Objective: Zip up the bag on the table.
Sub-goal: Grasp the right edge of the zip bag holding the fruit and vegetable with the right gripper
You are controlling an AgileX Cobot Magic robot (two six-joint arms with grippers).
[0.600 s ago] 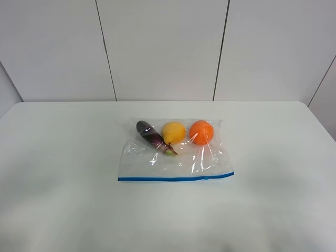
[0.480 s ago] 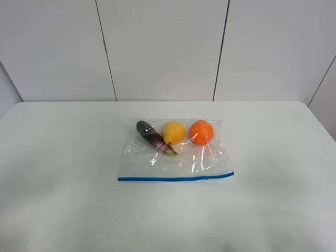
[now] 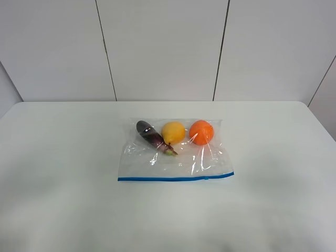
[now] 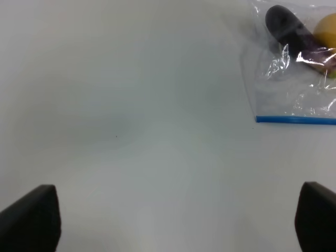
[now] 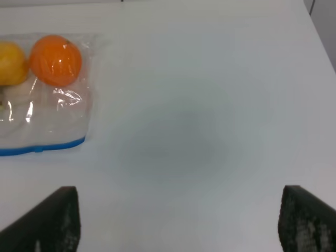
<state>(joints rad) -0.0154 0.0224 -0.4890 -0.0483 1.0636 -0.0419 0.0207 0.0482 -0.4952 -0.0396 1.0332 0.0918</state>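
1. 1 bag (image 3: 176,157), clear plastic.
2. 1 table (image 3: 63,157).
3. In the bag: 1 eggplant (image 3: 151,135), 1 yellow fruit (image 3: 173,132), 1 orange (image 3: 201,132). 3 items total.
4. 1 blue zip strip (image 3: 176,178).
5. 2 grippers: left gripper (image 4: 173,218), right gripper (image 5: 179,219), 2 fingertips visible on each.

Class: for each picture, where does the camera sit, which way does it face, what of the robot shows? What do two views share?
Exterior high: above the table's near side, facing bag and wall; no robot shows.
Left wrist: on the left arm, facing table and bag's eggplant end; open left end effector shows.
Right wrist: on the right arm, facing bag's orange end; open right end effector shows.
Shared by both wrist views: the zip strip.
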